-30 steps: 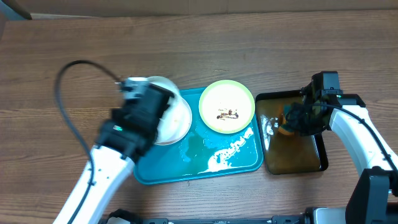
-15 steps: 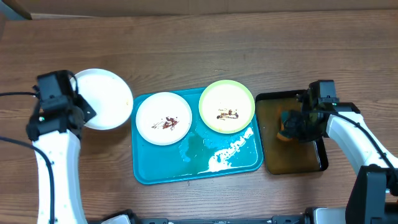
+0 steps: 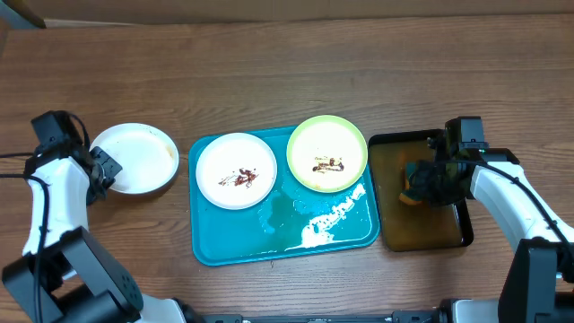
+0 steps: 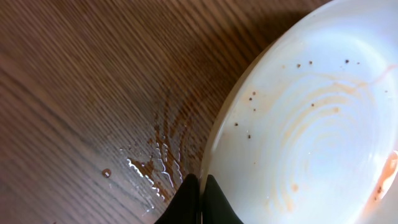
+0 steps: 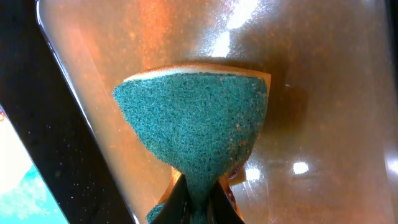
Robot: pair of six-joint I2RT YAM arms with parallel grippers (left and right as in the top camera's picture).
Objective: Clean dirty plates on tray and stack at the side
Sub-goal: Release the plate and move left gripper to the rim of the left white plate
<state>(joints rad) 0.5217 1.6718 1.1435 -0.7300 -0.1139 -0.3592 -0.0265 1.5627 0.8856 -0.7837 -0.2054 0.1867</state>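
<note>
The turquoise tray (image 3: 336, 235) holds a white plate (image 3: 235, 170) with a red-brown smear and a green-rimmed plate (image 3: 327, 152) with a brown smear. A second white plate (image 3: 134, 158), wet with faint orange streaks (image 4: 311, 130), is held above the table left of the tray. My left gripper (image 3: 101, 170) is shut on its left rim (image 4: 201, 190). My right gripper (image 3: 430, 184) is shut on a green and orange sponge (image 5: 199, 124) over the brownish water.
A black tray (image 3: 462, 229) of brownish water stands right of the turquoise tray. White foam and water lie on the turquoise tray's floor (image 3: 323, 224). Water drops (image 4: 146, 171) wet the wooden table beside the left plate.
My left arm has carried the white plate off the tray to the left and lowered it toward the table. The right gripper and sponge have stayed over the black tray.
</note>
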